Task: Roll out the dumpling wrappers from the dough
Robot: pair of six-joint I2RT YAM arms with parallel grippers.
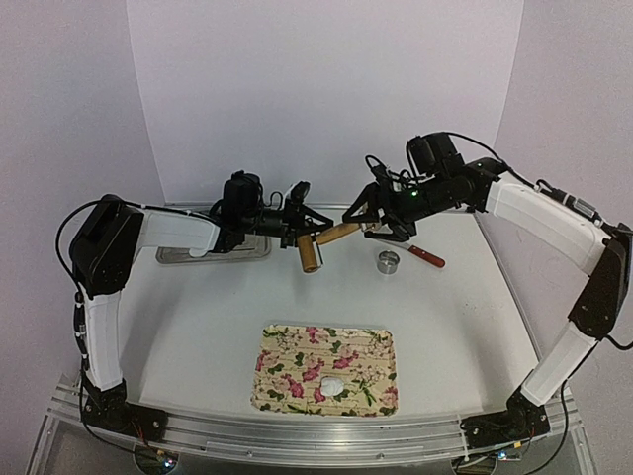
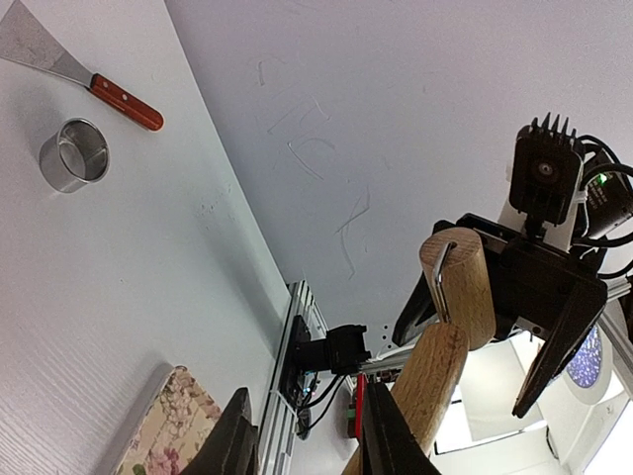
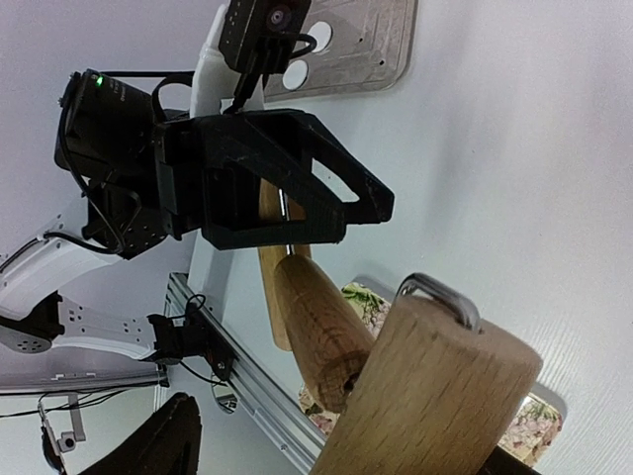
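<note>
A wooden rolling pin [image 1: 331,236] hangs in the air between my two grippers, above the back of the table. My left gripper [image 1: 303,224] is closed round its thin end; in the left wrist view the handle [image 2: 425,386] runs behind one finger [image 2: 386,435]. My right gripper [image 1: 368,220] stands open round the thick roller [image 3: 435,396], with a wide gap beside it. A white lump of dough [image 1: 334,384] lies on the floral mat [image 1: 297,346]. Two dumpling wrappers [image 3: 318,35] lie on a metal tray [image 3: 366,49].
A metal ring cutter [image 1: 388,262] stands right of centre, and a scraper with a red-brown handle [image 1: 427,257] lies just beyond it. The metal tray [image 1: 247,249] sits at the back left, partly under my left arm. White walls close in the back and sides.
</note>
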